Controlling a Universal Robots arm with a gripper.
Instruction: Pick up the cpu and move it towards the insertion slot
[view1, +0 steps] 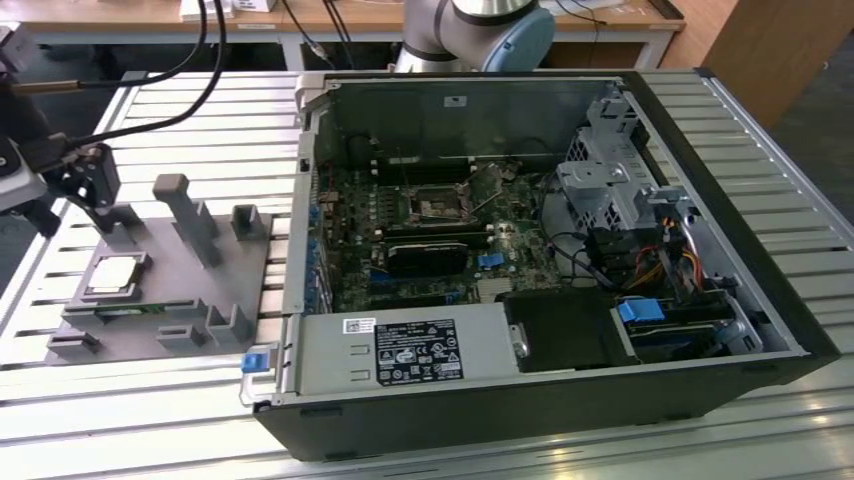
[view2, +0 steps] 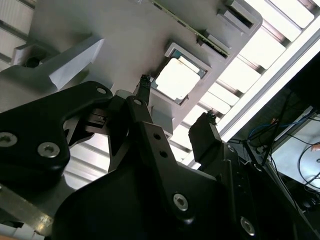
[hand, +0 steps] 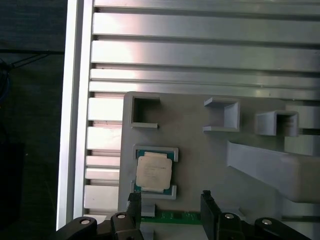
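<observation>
First wrist view: cpu (hand: 154, 172) flat, face up, fingers (hand: 134, 204) apart

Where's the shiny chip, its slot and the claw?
cpu (hand: 154, 172): first wrist view, middle of its shiny top.
insertion slot (view1: 438, 207): exterior view, its dark centre.
claw (hand: 170, 196): first wrist view, midway between fingertips.

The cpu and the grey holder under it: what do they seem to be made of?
The cpu: its top looks like metal, pale silver with a soft sheen where light falls on it. The grey holder: probably plastic, matte, one even colour, with blocky walls, though the look leaves this open.
</observation>
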